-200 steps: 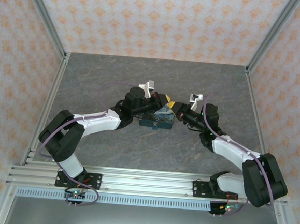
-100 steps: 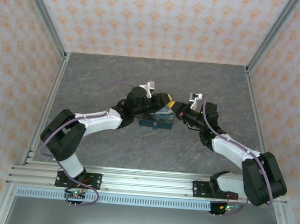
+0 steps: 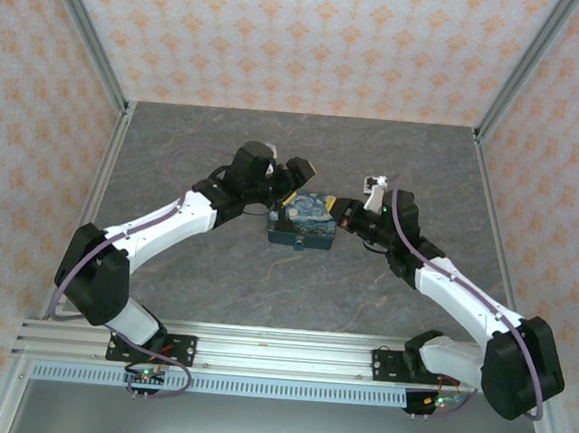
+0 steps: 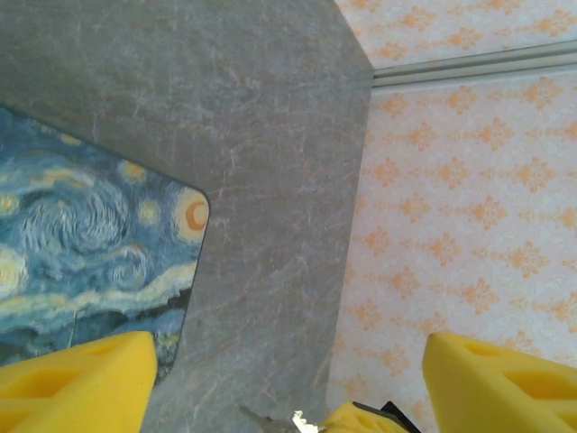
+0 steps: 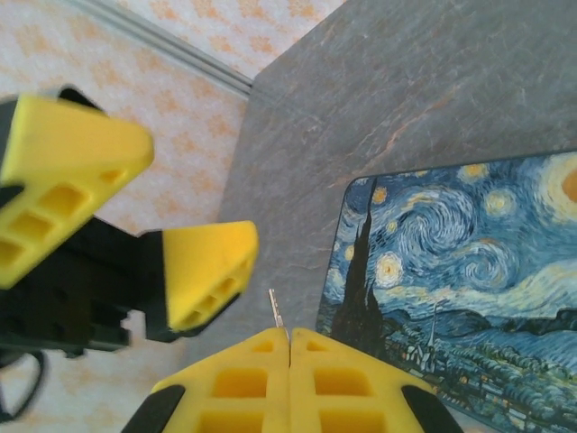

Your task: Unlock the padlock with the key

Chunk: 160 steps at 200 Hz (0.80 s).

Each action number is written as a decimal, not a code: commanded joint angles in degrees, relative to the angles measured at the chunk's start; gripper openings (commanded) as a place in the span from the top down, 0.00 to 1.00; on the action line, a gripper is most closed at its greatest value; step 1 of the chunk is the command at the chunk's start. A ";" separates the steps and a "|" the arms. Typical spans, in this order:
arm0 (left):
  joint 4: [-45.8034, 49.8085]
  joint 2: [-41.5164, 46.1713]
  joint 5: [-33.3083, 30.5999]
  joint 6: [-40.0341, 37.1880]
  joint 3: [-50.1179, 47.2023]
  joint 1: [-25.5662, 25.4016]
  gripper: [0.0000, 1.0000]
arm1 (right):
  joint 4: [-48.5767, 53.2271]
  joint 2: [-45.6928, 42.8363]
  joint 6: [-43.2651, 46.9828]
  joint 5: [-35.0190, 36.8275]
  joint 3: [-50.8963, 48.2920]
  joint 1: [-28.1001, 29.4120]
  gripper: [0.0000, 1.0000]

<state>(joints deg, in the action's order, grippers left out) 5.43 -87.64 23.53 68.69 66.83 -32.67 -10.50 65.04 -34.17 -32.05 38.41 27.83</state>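
Two arms angled inward at the box (image 3: 304, 221); left jaws apart, right jaws pinching key (image 5: 276, 311)

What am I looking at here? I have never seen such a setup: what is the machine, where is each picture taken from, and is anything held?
Two robot arms are bolted at the near edge of a grey table. The wide picture looks down from above and behind them; the two close-ups come from cameras on the wrists, looking past yellow fingers. A box with a starry-night print lies between the arms. The right gripper is shut on the key, a thin metal sliver sticking out from its grip. The left gripper is open, holding nothing, near the box's corner.
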 commanded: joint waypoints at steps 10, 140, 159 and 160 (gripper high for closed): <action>11.13 0.08 4.52 5.73 2.48 0.87 0.31 | 11.68 -1.40 16.54 16.44 5.54 6.78 1.00; 9.37 -1.38 6.18 13.10 1.31 0.56 0.49 | 6.41 2.46 29.21 33.42 7.82 17.76 1.00; 9.22 -2.00 6.27 13.16 1.69 0.31 0.49 | 5.72 3.95 28.75 33.12 7.85 17.95 1.00; 9.19 -2.01 6.31 13.15 1.71 0.27 0.49 | 5.70 3.95 28.74 33.11 7.83 17.96 1.00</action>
<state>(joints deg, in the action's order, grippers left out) 14.59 -88.29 29.61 80.77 68.10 -32.21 -1.65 67.55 -5.89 0.08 44.86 45.23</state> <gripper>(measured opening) 0.516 0.043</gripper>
